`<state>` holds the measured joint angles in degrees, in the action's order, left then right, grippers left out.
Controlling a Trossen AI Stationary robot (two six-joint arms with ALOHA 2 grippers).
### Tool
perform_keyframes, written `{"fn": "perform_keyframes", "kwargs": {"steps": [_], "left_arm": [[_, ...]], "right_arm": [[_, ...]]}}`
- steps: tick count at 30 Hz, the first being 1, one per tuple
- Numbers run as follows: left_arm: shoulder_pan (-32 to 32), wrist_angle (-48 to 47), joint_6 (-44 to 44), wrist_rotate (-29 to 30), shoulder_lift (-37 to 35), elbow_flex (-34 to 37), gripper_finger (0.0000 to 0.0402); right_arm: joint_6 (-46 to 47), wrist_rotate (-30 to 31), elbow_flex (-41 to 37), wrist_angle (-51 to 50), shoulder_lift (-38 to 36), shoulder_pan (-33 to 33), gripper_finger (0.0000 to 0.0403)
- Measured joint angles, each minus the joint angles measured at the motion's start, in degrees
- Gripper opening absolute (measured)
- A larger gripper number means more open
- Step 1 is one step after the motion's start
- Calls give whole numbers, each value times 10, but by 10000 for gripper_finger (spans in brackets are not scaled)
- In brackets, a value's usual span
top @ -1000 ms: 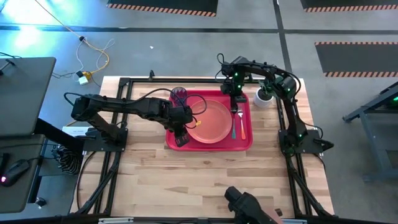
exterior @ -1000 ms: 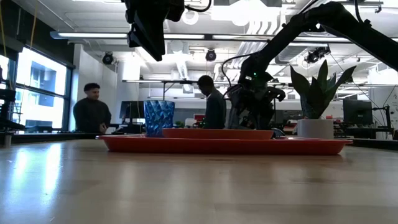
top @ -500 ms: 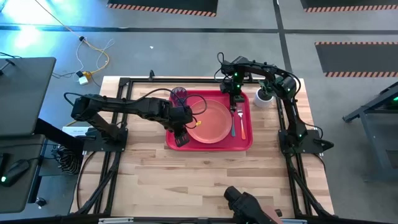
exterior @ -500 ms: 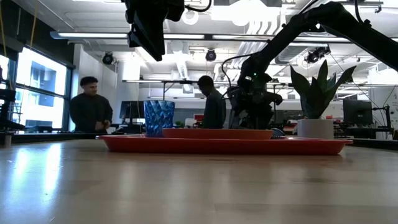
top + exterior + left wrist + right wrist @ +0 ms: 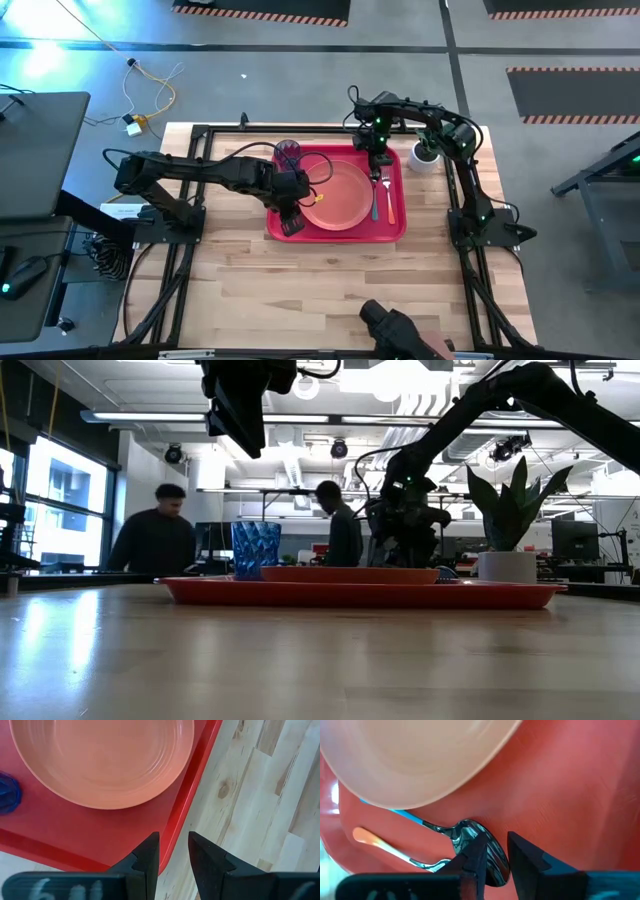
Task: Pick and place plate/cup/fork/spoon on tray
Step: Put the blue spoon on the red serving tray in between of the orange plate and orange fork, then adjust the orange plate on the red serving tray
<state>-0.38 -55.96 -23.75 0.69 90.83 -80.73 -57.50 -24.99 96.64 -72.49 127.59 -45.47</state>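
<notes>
The red tray (image 5: 283,228) lies mid-table. On it rest the salmon plate (image 5: 338,193), the blue cup (image 5: 288,152) at its far left corner, and the teal-handled spoon (image 5: 376,203) and the orange-handled fork (image 5: 390,208) along its right side. My left gripper (image 5: 173,856) hangs high over the tray's near left rim (image 5: 182,815), slightly open and empty. My right gripper (image 5: 495,855) is low over the tray's far right part, slightly open, with its fingertips at the spoon's bowl (image 5: 482,851). My right gripper points down at the spoon's bowl (image 5: 470,832), which lies flat on the tray. One finger (image 5: 476,860) covers part of the bowl. I cannot tell whether the fingers touch it.
A white pot with a green plant (image 5: 425,157) stands on the table just right of the tray's far right corner, close to my right arm. Bare wood lies on the table's near half. People show in the room behind the table.
</notes>
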Motion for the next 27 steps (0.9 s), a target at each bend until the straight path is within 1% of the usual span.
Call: {"fn": "perform_keyframes", "kwargs": {"steps": [14,22,27], "left_arm": [[0,0,0,0,0,0,92],[0,0,0,0,0,0,92],[0,0,0,0,0,0,92]], "right_arm": [[11,-6,0,-18,0,8,67],[13,-19,0,-16,0,14,67],[44,-19,21,-15,-1,12,67]]}}
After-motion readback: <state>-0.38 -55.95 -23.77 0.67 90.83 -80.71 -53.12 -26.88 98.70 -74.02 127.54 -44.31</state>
